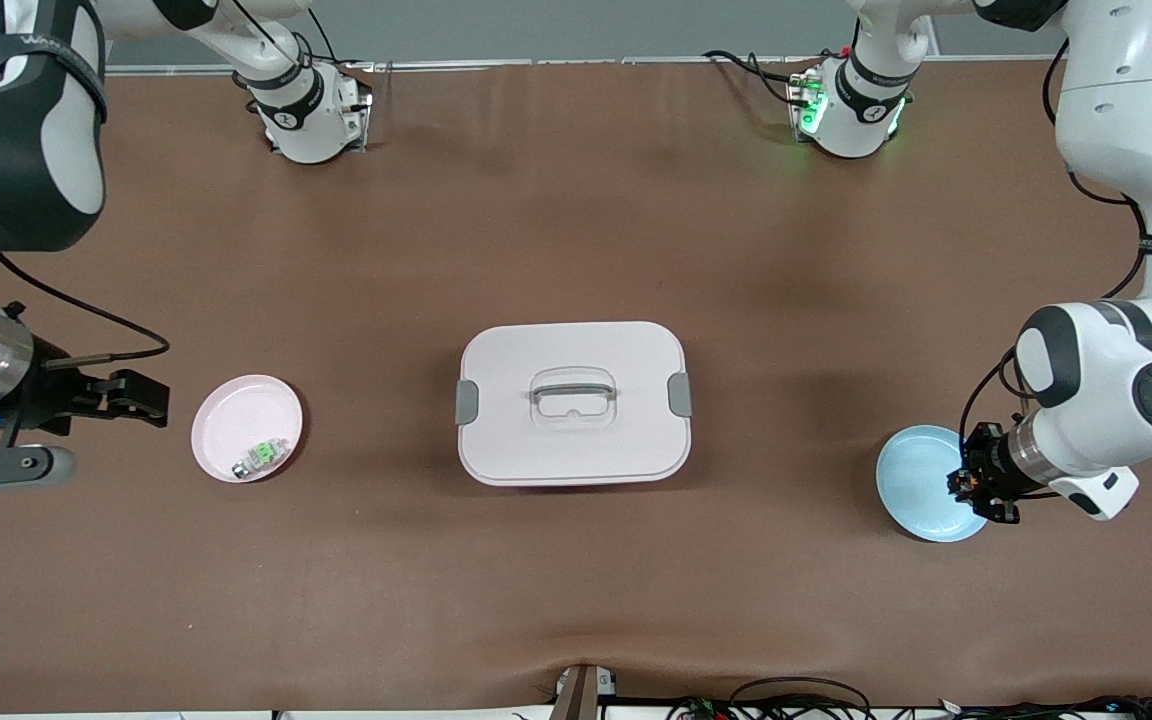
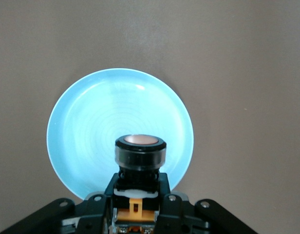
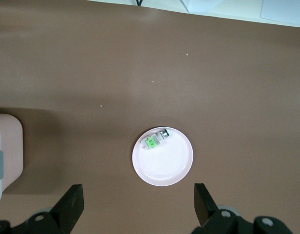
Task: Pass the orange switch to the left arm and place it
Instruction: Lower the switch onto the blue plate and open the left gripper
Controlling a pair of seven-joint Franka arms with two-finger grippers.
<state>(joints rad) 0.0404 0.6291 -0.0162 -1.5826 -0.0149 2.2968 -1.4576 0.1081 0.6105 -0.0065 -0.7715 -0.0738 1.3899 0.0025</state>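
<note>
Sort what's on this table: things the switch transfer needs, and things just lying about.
For the job:
- small black-bodied orange switch, held in the shut left gripper over the round blue plate
- open right gripper, waiting beside the round pink plate
- large white lidded box to avoid

Lying about:
- small green-and-clear component on the pink plate
</note>
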